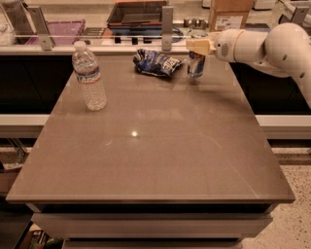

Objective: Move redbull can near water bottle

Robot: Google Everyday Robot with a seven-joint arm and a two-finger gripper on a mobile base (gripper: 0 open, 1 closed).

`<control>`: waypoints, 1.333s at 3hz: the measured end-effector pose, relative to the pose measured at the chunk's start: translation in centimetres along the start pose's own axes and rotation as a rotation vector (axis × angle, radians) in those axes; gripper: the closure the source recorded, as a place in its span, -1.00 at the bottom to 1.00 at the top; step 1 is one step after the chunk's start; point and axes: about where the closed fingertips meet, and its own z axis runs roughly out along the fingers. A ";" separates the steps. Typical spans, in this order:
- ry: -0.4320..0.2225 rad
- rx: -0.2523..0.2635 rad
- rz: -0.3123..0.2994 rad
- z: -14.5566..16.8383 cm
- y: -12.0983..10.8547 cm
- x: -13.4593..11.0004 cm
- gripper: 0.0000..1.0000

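The redbull can, slim and blue-and-silver, is held upright just above the far right of the table. My gripper reaches in from the right on the white arm and is shut on the can's top, which its beige fingers cover. The water bottle, clear with a white cap and a pale label, stands upright at the far left of the table, well apart from the can.
A dark blue foil snack bag lies between bottle and can, just left of the can. The brown table ends in edges at front and right. Behind it a counter holds trays and a cardboard box.
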 end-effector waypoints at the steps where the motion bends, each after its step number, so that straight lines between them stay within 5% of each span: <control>1: 0.028 -0.053 -0.012 0.3 2.8 -1.9 1.00; 4: 0.000 -0.071 -0.202 3.6 11.9 -4.4 1.00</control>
